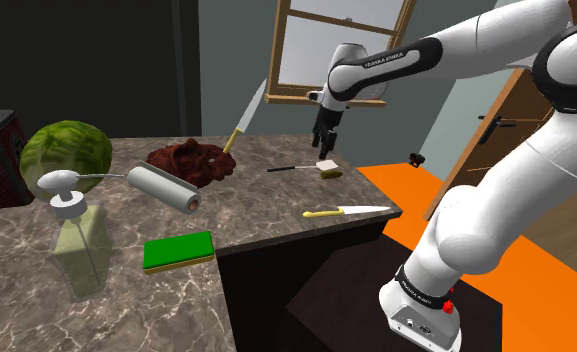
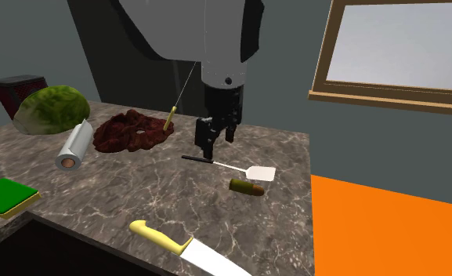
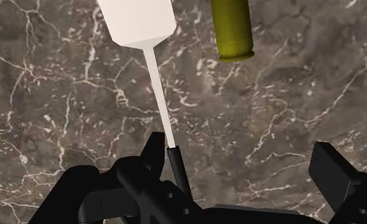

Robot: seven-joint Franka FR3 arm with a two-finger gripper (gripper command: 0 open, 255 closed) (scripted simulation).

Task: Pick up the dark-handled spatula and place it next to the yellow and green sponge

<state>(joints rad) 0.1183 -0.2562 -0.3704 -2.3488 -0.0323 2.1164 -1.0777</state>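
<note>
Just above the spatula (image 2: 230, 165) hovers the hand (image 2: 213, 147), fingers (image 3: 331, 167) apart.

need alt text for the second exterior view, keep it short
The open black end effector hangs over the dark handle of a white-bladed spatula lying on a dark veined counter. A green and yellow sponge sits at the view's left edge, and a yellow-handled knife lies at the front.

the spatula (image 2: 230, 165) lies flat on the table (image 2: 138, 200): white blade, thin shaft, dark handle. the sponge (image 1: 179, 250), green over yellow, lies well apart.
</note>
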